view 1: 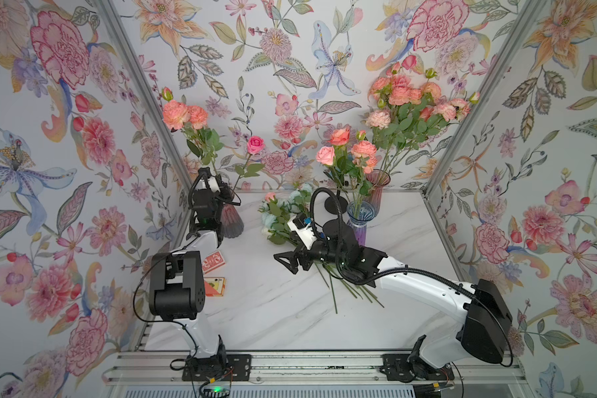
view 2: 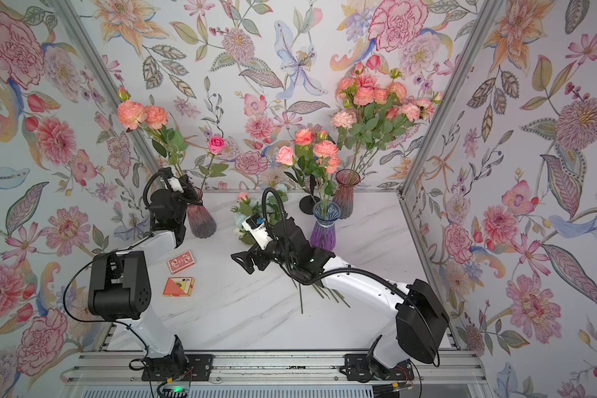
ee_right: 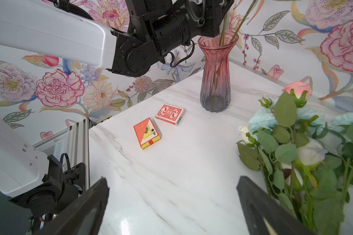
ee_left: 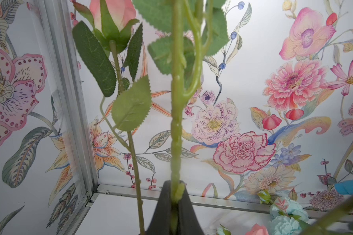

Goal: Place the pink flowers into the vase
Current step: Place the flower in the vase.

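White marble table boxed in by floral wallpaper.
Left gripper clamps a pink flower by its stem, seemingly over the far-left vase; right gripper gapes wide above the marble.

Left arm, right arm: white links, black joint housings, ribbed black cables. Right end effector: black triangular fingers. Bolted black base plates.

Left gripper pinched closed, left arm stretched rearward, right gripper spread wide, right arm high
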Available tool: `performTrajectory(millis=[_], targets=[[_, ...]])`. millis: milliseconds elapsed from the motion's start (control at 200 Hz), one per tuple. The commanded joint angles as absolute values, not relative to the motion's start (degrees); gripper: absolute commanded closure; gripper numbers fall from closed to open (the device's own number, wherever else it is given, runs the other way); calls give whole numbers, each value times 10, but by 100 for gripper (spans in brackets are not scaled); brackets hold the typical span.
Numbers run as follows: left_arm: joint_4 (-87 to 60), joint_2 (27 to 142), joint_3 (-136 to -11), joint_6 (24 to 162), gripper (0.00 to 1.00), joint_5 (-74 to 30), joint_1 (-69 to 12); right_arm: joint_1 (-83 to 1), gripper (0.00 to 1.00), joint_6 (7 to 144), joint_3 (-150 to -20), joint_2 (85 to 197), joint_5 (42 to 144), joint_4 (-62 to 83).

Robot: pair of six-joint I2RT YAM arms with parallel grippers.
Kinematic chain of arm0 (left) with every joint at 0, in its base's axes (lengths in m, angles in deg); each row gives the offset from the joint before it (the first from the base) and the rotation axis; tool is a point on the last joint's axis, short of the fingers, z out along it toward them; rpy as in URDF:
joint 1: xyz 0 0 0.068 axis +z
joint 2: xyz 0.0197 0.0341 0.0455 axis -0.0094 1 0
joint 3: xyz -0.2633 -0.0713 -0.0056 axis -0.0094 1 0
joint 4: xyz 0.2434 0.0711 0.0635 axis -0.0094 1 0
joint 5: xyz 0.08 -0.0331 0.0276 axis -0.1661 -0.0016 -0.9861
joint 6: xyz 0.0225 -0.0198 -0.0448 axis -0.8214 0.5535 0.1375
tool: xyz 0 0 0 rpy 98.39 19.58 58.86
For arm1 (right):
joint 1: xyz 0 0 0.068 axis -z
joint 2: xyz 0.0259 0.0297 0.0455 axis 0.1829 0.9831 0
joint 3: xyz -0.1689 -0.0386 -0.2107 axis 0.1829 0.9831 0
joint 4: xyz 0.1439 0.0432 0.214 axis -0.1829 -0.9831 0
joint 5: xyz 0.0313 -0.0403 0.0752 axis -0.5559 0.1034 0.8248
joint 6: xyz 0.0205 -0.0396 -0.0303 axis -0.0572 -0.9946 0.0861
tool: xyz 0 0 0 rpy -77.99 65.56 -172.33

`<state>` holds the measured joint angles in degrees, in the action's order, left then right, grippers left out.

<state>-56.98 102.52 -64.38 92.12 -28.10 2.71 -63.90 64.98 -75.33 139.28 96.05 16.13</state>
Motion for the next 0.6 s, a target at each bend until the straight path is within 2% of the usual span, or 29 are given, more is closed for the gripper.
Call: performTrajectory(millis=[0,120,260,340,435,530,595], targets=[[-549,1025,-622,915,100,-269,24,-634,1,661,-745,1368,970,179],[-543,1020,-614,916,94,-266,24,-633,1,667,-737,1360,968,181],[-533,1013,-612,913,96,-269,21,-632,1,672,-726,1347,966,187],[-525,1011,-614,912,87,-270,21,-630,1,674,-724,1342,966,186],[-517,1007,-614,911,82,-273,20,-630,1,675,-720,1334,966,185],[-511,1006,-614,912,70,-275,18,-631,1,676,-713,1323,964,185],[-507,1006,-614,911,70,-276,16,-631,1,676,-706,1314,961,184]])
